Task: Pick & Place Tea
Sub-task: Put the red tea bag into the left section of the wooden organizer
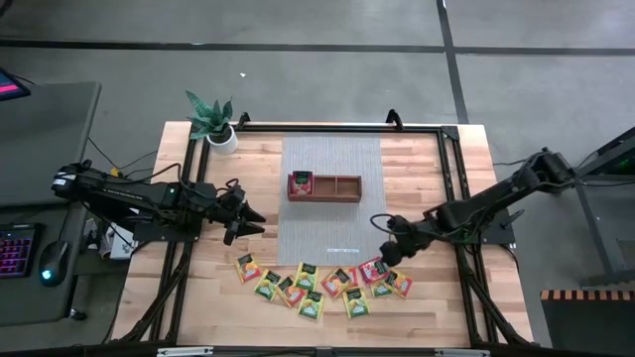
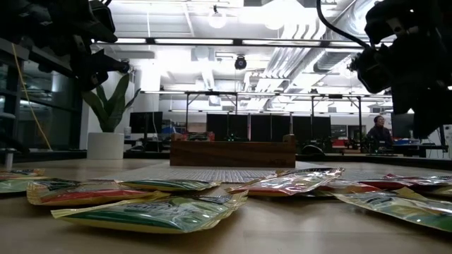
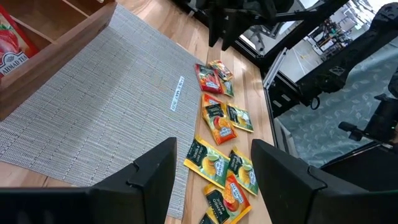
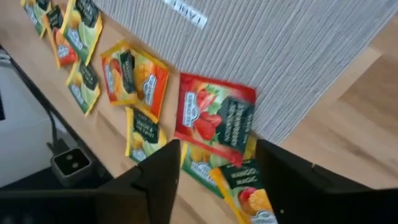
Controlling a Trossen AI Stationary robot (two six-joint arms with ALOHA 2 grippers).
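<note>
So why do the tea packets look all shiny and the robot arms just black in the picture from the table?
Low view: bright ceiling lights behind glint off the foil tea packets and leave the arms as dark silhouettes. High view: even light, soft shadows on the table.

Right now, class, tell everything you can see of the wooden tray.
The wooden tray is a low, brown, oblong box with three open compartments, looking like dark-stained wood. It stands flat on the grey mat at mid-table. Its left compartment holds a red tea packet; the other two look empty. Neither gripper touches it.
</note>
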